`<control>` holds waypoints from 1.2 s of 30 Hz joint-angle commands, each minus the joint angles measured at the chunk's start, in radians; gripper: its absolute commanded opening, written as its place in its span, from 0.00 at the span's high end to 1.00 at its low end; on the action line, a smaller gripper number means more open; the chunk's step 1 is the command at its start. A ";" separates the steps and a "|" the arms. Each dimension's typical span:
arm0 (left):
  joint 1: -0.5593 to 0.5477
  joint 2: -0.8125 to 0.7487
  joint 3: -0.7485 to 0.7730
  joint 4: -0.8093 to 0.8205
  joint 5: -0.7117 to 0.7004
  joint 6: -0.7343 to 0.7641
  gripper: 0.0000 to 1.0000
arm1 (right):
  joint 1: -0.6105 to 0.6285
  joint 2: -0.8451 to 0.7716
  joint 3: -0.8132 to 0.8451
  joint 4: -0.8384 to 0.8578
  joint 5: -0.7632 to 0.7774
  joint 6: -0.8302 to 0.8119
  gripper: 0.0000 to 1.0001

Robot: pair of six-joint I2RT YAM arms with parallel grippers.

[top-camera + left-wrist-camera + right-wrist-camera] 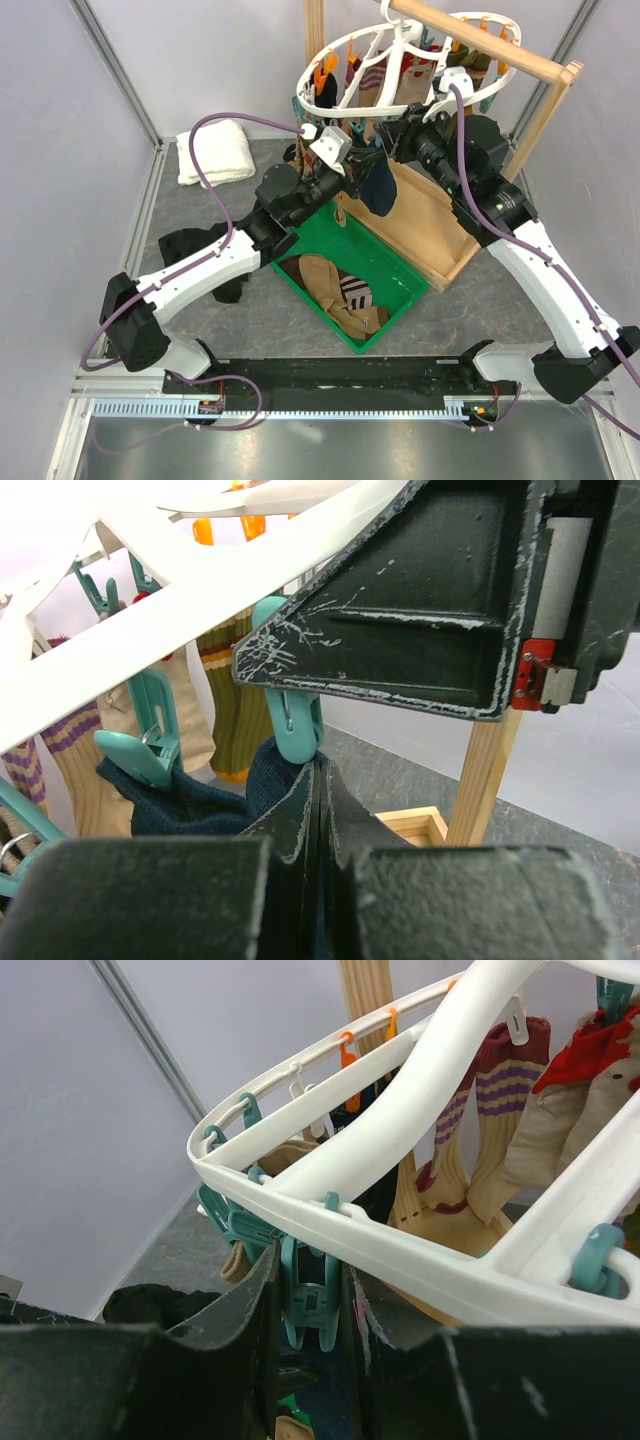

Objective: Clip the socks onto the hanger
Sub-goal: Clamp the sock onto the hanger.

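The hanger [345,40] hangs from a wooden rail [530,62] toward the table's [250,330] far right corner. The right gripper [305,1295] has its jaws closed on a teal clip [312,1310] on the hanger's rim. The left gripper [320,825], clamped shut on a navy sock [380,192], holds it just under that clip. More socks [322,275] lie in the green bin [390,262].
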 commanded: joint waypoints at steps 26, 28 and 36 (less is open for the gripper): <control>-0.008 0.003 0.056 0.043 -0.015 0.026 0.98 | 0.001 -0.021 -0.014 0.010 0.002 0.046 0.74; -0.006 0.004 0.057 0.043 -0.015 0.026 0.98 | 0.001 -0.024 -0.009 0.010 -0.001 0.047 0.71; -0.008 0.008 0.062 0.051 -0.018 0.019 0.98 | 0.001 -0.029 -0.009 0.007 -0.006 0.047 0.70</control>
